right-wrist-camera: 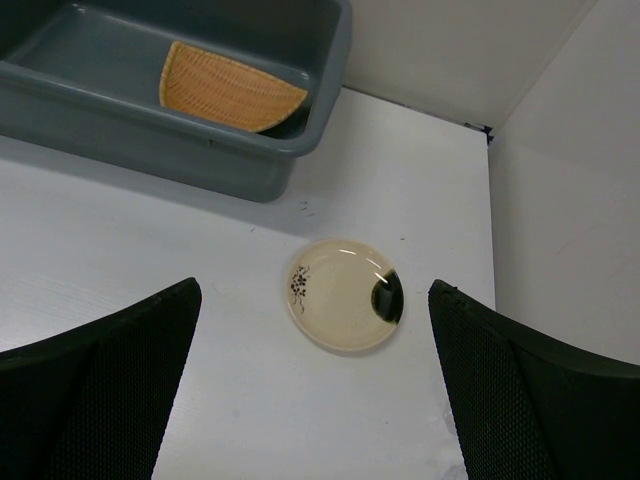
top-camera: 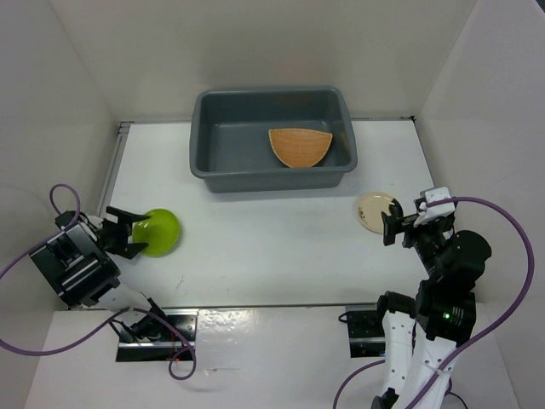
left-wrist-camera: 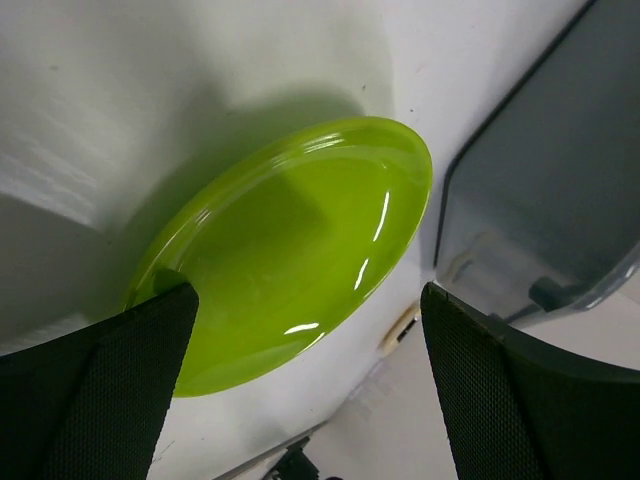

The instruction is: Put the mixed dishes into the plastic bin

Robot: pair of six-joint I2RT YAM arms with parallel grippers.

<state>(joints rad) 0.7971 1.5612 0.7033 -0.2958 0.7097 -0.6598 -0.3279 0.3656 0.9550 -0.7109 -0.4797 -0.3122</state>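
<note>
Currently, both my grippers are spread wide and neither holds a dish.

Left side: my left gripper (top-camera: 141, 232) sits low at the table's (top-camera: 272, 256) left edge, jaws apart. The lime-green round dish (top-camera: 157, 232) lies between them. In the left wrist view the dish (left-wrist-camera: 290, 255) fills the gap between the two dark fingers (left-wrist-camera: 100, 390). Its rim runs behind the left one, and the right one stands well clear of it. I cannot tell whether the left finger touches the rim. The dish looks tilted, but I cannot confirm that from these views.

Right side: my right gripper (top-camera: 404, 225) is high above the table, away from the small cream round plate (top-camera: 377, 210), jaws apart. In the right wrist view the cream plate (right-wrist-camera: 345, 295) lies flat on the table beyond and between my fingers (right-wrist-camera: 530, 400), untouched. It has a dark floral mark on its left and a dark patch on its right rim.

Bin: the dark grey plastic bin (top-camera: 204, 128) stands at the table's far middle. The orange woven-textured plate (top-camera: 300, 146) is inside it, in the right half, leaning on the right wall.
</note>
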